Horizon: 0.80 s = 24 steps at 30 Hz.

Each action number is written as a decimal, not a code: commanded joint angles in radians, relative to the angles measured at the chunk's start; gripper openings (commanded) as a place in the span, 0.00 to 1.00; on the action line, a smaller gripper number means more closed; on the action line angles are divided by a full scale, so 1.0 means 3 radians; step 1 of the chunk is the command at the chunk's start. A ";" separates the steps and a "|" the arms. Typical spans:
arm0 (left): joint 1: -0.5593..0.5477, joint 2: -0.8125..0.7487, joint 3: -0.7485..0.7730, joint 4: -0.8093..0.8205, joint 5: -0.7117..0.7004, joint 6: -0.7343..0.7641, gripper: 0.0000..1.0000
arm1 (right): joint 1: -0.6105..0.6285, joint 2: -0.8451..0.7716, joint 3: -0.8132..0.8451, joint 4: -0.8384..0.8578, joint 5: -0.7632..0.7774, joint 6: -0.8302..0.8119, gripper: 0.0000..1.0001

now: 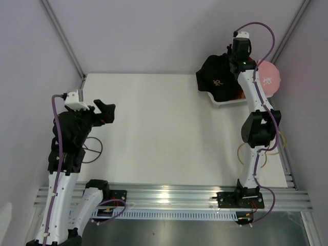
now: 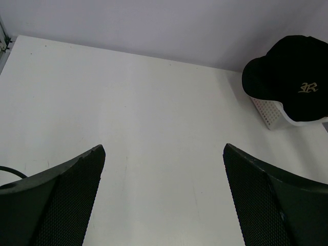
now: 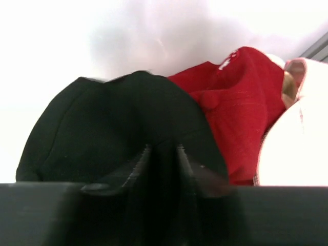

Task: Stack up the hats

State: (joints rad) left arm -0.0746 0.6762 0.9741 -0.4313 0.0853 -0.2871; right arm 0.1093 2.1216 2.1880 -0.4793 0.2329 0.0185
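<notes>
Right gripper (image 3: 164, 149) pinches the black hat (image 1: 218, 77) at two o'clock; best lift straight, clear of the red cap (image 3: 236, 92). Left gripper (image 2: 164, 195) hangs released.

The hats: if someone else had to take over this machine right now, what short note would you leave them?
Left end effector: open, empty, over the bare table.
Right end effector: closed, apparently pinching the black hat.
Hats: the black hat sits on the white basket at the far right. The red hat is against it, and the pink hat lies just to their right.
Done: no tidy stack on the table yet.
Left: lift the hats out and stack them one by one.
</notes>
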 commanded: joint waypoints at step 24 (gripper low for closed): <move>0.0034 0.0108 0.0000 0.0072 0.0595 0.0098 0.99 | -0.0216 -0.1105 -0.0559 0.0534 -0.0680 0.0593 0.00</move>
State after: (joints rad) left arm -0.0689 0.7185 0.9680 -0.4294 0.2493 -0.2787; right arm 0.0582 1.7855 2.0548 -0.3500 -0.0433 0.1848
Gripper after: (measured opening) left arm 0.994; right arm 0.011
